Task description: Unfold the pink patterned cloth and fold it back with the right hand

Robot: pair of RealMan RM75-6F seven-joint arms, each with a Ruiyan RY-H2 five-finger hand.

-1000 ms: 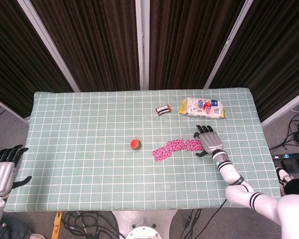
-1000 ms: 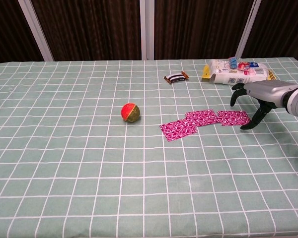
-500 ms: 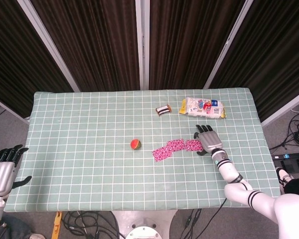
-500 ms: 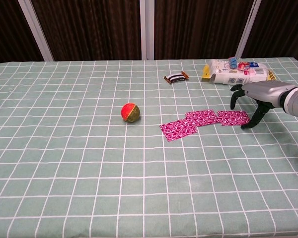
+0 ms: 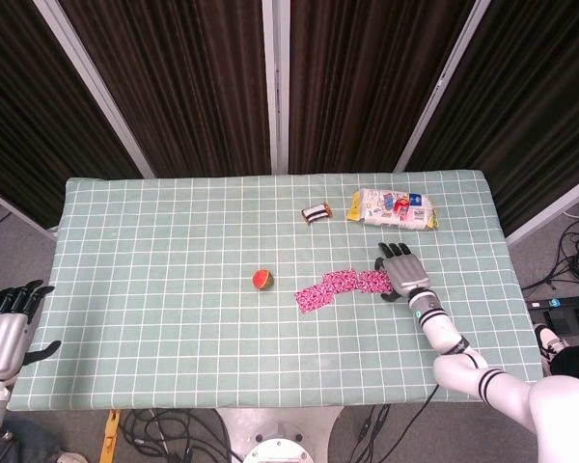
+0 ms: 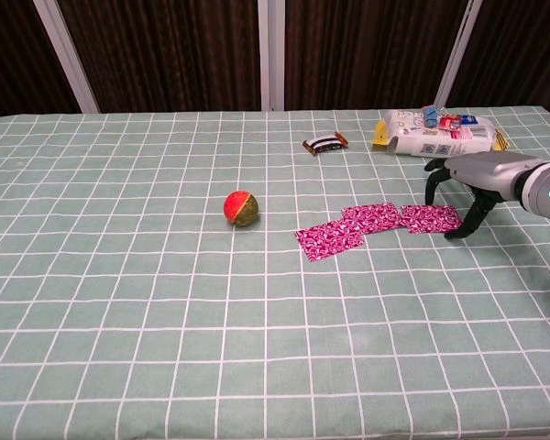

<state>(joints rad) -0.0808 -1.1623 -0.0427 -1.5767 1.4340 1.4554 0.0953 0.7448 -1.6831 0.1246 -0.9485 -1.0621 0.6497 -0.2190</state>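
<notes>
The pink patterned cloth (image 5: 340, 286) (image 6: 376, 225) lies spread flat as a long strip on the green checked tablecloth, right of centre. My right hand (image 5: 402, 271) (image 6: 466, 186) hovers at the strip's right end, palm down, fingers apart and pointing down around the cloth's edge; it holds nothing. Off the table's left front corner hangs my left hand (image 5: 8, 325), open and empty, seen only in the head view.
A red and green ball (image 5: 262, 280) (image 6: 241, 208) sits left of the cloth. A small striped wrapper (image 5: 316, 213) (image 6: 324, 143) and a white snack bag (image 5: 392, 208) (image 6: 436, 132) lie toward the far edge, the bag just behind my right hand.
My right hand has hardly moved from the cloth's right end. The cloth and the left hand have not moved.
</notes>
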